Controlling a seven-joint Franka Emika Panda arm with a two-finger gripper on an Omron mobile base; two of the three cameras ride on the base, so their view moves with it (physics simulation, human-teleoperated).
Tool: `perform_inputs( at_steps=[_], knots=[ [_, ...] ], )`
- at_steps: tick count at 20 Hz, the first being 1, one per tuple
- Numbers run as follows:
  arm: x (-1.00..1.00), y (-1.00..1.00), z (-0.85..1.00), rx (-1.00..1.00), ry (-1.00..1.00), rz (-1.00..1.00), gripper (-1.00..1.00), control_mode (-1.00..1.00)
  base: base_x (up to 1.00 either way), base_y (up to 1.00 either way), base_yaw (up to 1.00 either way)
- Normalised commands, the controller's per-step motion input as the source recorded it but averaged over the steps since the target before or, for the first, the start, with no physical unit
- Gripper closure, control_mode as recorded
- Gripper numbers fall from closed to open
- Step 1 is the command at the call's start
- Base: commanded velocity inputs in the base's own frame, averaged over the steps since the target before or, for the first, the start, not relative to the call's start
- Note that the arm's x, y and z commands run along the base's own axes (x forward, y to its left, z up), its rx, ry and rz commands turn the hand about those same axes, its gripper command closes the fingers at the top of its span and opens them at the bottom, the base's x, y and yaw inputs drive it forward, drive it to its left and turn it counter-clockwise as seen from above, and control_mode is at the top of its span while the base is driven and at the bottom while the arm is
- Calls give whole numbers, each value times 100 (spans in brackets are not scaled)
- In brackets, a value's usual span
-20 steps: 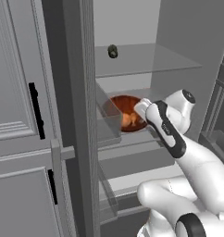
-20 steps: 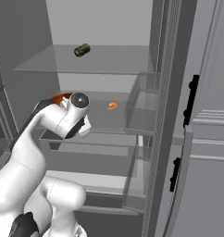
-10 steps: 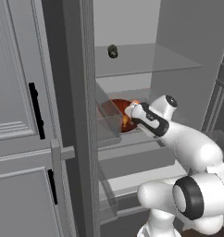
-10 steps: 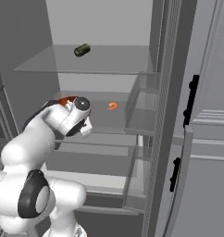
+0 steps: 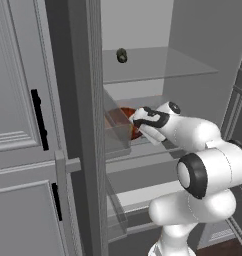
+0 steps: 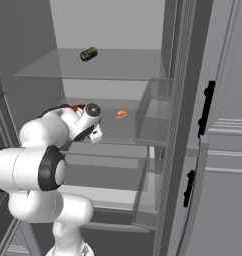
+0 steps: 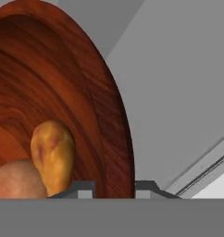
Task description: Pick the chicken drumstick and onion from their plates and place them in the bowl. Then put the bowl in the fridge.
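Note:
The reddish-brown wooden bowl [image 7: 77,92] is inside the open fridge [image 5: 158,65], low over its middle glass shelf. My gripper [image 7: 115,189] is shut on the bowl's near rim, one fingertip inside it and one outside. In the bowl lie the orange-brown chicken drumstick [image 7: 52,152] and, beside it at the lower left, the tan onion [image 7: 12,183]. From the left base the bowl [image 5: 127,114] shows just past my hand, with the gripper [image 5: 138,123] at its edge. From the right base only an orange sliver of the bowl [image 6: 77,106] peeks over the arm. The plates are out of view.
A dark can [image 5: 121,55] lies on the upper glass shelf. A small orange curled item [image 6: 121,114] sits on the middle shelf to the bowl's right. Clear door bins [image 6: 153,122] hang on the open door. Grey cabinets with black handles [image 5: 38,120] flank the fridge.
The arm has reached further into the fridge, carrying the bowl deeper and to the left over the middle shelf. The elbow has swung up and round. The grip stays shut.

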Motion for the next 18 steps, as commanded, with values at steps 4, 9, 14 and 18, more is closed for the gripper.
perform_inputs(
  at_steps=[4,9,14,18],
  knots=[
    [57,0,-30,0,0,0,100,-100,0,0,0],
    [47,0,-20,0,1,0,100,-100,0,0,0],
    [6,18,4,0,-5,-2,-100,-100,0,0,0],
    [0,1,35,0,-16,0,-100,-100,0,0,0]
  ],
)
